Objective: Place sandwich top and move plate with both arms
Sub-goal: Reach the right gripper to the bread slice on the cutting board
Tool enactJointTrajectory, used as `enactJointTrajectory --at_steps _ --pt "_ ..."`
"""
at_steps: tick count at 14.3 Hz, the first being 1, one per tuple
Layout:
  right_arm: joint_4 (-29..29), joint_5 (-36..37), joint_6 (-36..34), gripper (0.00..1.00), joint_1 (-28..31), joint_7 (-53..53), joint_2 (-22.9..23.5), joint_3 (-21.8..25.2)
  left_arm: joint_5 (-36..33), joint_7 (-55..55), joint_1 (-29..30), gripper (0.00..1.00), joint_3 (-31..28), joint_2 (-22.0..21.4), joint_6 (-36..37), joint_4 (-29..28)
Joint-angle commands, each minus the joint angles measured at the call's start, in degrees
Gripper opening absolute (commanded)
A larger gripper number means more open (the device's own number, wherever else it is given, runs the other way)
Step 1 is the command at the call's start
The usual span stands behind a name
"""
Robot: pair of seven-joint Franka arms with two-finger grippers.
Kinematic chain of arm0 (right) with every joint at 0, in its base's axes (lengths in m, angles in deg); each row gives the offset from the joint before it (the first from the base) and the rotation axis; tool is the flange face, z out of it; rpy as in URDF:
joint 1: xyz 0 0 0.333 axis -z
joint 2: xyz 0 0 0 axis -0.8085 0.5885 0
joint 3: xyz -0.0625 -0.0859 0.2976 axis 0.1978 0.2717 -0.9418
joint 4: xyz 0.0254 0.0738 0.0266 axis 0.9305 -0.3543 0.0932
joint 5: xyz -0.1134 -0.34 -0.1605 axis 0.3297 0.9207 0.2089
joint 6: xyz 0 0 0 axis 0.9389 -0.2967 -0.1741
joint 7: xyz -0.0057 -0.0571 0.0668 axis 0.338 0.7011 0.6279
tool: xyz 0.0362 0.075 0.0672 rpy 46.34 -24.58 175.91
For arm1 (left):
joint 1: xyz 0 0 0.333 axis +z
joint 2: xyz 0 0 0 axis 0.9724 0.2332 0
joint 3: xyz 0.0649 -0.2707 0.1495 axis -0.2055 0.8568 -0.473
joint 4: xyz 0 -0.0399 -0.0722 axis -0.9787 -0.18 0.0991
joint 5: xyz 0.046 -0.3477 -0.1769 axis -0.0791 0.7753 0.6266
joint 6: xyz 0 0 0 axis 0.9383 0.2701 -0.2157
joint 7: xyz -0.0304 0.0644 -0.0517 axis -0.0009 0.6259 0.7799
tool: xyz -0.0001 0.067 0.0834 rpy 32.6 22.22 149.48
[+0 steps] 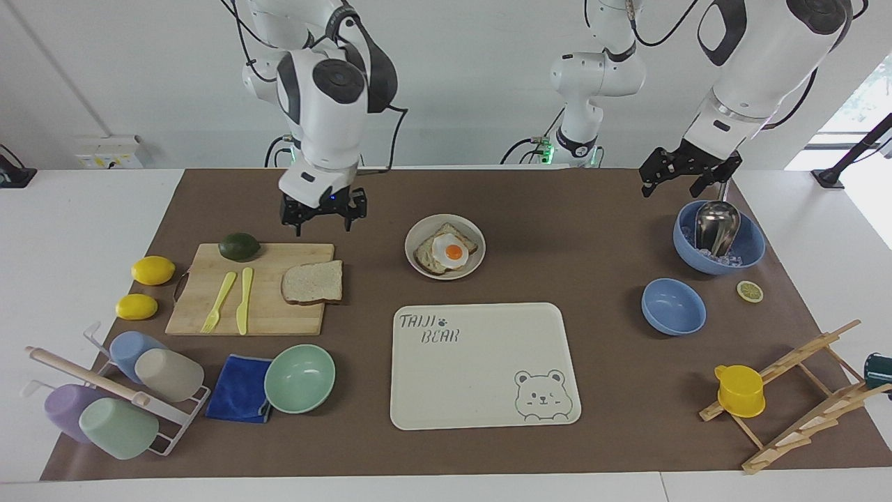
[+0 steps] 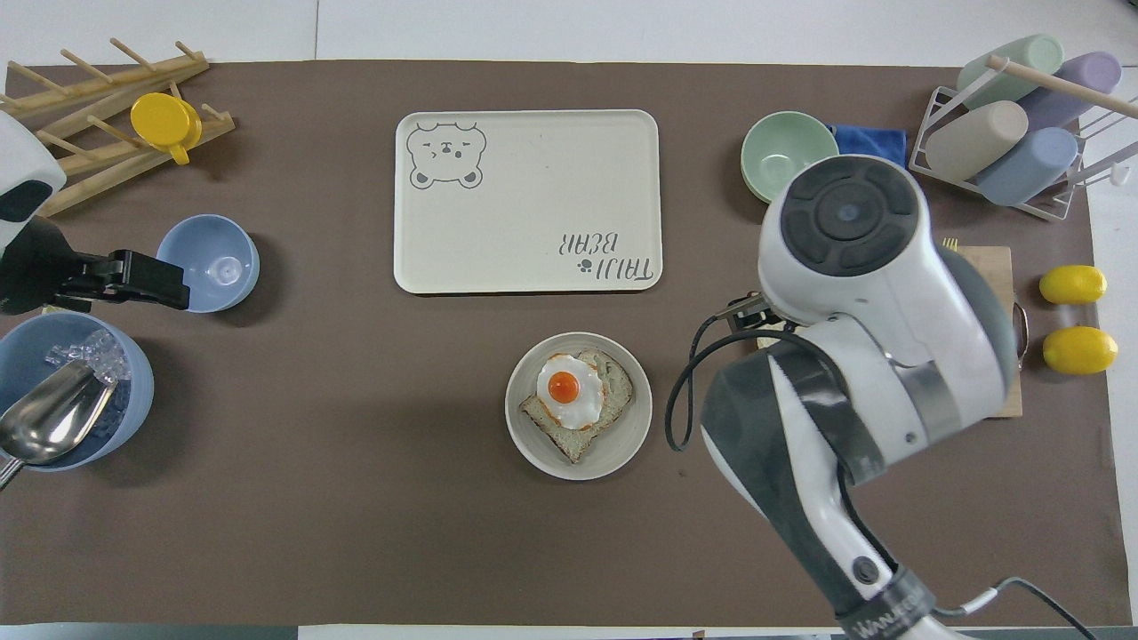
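Brown-covered counter (image 1: 557, 202): sandwich top (image 1: 313, 282), soft, light, crushable; grip opposite crusts gently. Right claw (image 1: 323, 215) released above; left claw (image 1: 686, 174) released, waiting.

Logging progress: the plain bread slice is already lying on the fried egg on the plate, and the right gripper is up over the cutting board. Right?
Not quite. The facing view shows the plain bread slice still lying on the cutting board, not on the fried egg on the plate. The right gripper is up over the board.

Bare table (image 1: 376, 272) separates the sandwich top (image 1: 313, 282) from the plate (image 1: 418, 261); the bear tray (image 1: 481, 397) and mint bowl (image 1: 300, 378) lie farther out.
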Motion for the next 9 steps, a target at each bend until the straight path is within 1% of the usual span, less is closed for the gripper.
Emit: enactJointTrajectory --at_steps 1,2,3,5,6,7,9 --pt "-6.0 5.8 9.2 1.00 -1.2 2.8 1.8 0.2 -1.2 -0.1 0.1 1.00 0.0 -0.3 0.6 0.4" --pt "-8.1 9.6 10.5 1.00 -2.7 5.0 2.9 0.2 -1.1 -0.1 0.1 1.00 0.0 -0.3 0.6 0.4" --pt "-8.9 12.4 10.4 1.00 -2.8 8.8 4.7 0.2 -1.1 -0.1 0.1 1.00 0.0 -0.3 0.6 0.4" --pt "-9.3 14.2 10.1 1.00 -4.9 13.1 6.3 0.2 -1.2 -0.1 0.1 1.00 0.0 -0.3 0.6 0.4" --pt "-9.2 15.8 10.7 1.00 -4.8 14.3 8.0 0.2 -1.1 -0.1 0.1 1.00 0.0 -0.3 0.6 0.4" --pt "-9.3 18.1 11.4 1.00 -4.5 15.0 8.7 0.2 -1.1 0.0 0.1 1.00 0.0 -0.3 0.6 0.4" --pt "-11.5 19.1 14.0 1.00 -2.8 16.0 8.5 0.2 -1.1 -0.1 0.1 1.00 0.0 -0.3 0.6 0.4"
